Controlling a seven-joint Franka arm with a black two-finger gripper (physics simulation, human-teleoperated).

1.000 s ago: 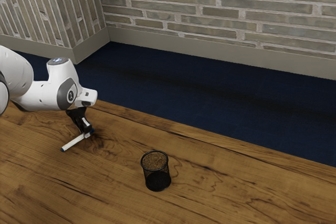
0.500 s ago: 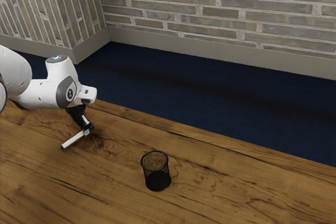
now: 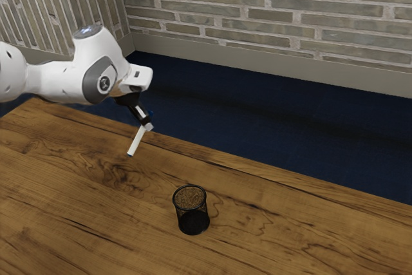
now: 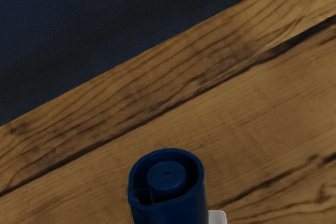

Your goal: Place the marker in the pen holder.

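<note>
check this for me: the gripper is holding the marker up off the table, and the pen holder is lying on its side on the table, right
Not quite: the pen holder is standing upright on the table, its open rim facing up, as the exterior view shows. The rest is right: the gripper is holding the marker up off the table.

You have a passage through the air over the tabletop (image 3: 290, 223), between your gripper (image 3: 147, 124) and the pen holder (image 3: 194, 221), which stands upright, well apart from you toward the exterior view's right and nearer its camera. Its raised round rim and mesh wall are what stand in your way low down, while its open mouth leaves you a way in from above. The marker (image 3: 137, 141) slants down from your gripper, so it takes up room beneath you.
</note>
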